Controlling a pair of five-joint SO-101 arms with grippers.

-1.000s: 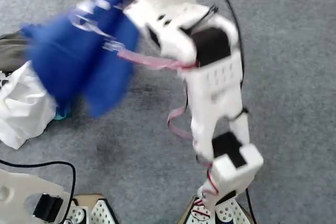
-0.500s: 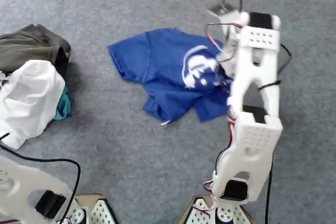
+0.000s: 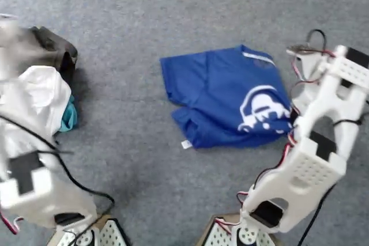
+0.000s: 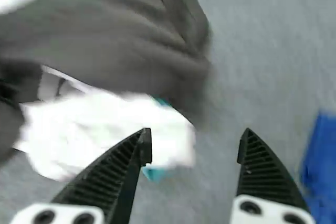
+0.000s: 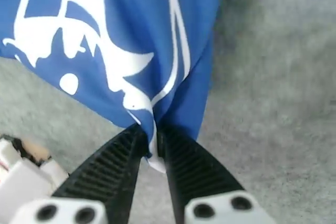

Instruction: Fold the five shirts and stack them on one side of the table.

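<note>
The white plastic right arm [image 3: 316,162] is showing perforated panels and red wires; its black ribbed tool [image 5: 150,132] is showing white screw-holed bases.

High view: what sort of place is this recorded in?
Probably a robotics lab bench: a grey cloth-covered table, the left arm and right arm based at its near edge, a blue shirt and a pile of shirts on it.
</note>
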